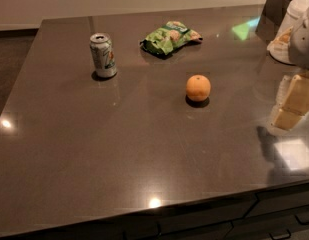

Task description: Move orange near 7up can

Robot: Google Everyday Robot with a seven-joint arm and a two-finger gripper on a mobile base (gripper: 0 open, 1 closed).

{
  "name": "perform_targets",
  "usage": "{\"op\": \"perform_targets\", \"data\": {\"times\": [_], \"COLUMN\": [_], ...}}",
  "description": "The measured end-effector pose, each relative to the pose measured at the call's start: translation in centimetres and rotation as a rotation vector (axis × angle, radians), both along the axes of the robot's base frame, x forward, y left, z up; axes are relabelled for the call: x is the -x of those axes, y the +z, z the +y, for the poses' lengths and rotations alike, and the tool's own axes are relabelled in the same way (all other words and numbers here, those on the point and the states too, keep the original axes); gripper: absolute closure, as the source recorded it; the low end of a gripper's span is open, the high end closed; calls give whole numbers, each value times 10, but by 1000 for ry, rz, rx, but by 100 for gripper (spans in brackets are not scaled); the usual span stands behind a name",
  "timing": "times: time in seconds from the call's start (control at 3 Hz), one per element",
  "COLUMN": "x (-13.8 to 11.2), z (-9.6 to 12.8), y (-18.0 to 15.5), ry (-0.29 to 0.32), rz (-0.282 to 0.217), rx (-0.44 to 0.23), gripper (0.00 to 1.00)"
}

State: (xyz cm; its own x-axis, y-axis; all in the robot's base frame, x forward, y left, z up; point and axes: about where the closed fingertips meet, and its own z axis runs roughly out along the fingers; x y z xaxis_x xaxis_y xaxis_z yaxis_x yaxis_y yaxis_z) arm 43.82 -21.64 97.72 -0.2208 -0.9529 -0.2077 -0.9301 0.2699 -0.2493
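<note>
Drawer fronts [234, 224] with dark handles sit under the front edge of the dark, glossy surface [119, 159], on the camera side of the orange. The orange [198, 87] rests on the surface by itself, touching nothing. Left of the orange and farther back, well apart from it, the 7up can [103, 55] stands upright. Behind the orange and slightly to its left lies a green snack bag [170, 36]. Right of the orange, at the picture's edge, the gripper [293, 103] hangs below a white arm [301, 29], apart from the orange. Whether the jaws are released or clenched cannot be told.
</note>
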Motion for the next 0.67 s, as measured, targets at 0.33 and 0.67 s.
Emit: {"op": "perform_targets", "data": {"times": [0.33,0.67], "x": [0,-21], "z": [0,11], "y": [0,-5], "ry": [0,-26], "rz": [0,-13], "rx": [0,-48], "gripper": [0,0]}}
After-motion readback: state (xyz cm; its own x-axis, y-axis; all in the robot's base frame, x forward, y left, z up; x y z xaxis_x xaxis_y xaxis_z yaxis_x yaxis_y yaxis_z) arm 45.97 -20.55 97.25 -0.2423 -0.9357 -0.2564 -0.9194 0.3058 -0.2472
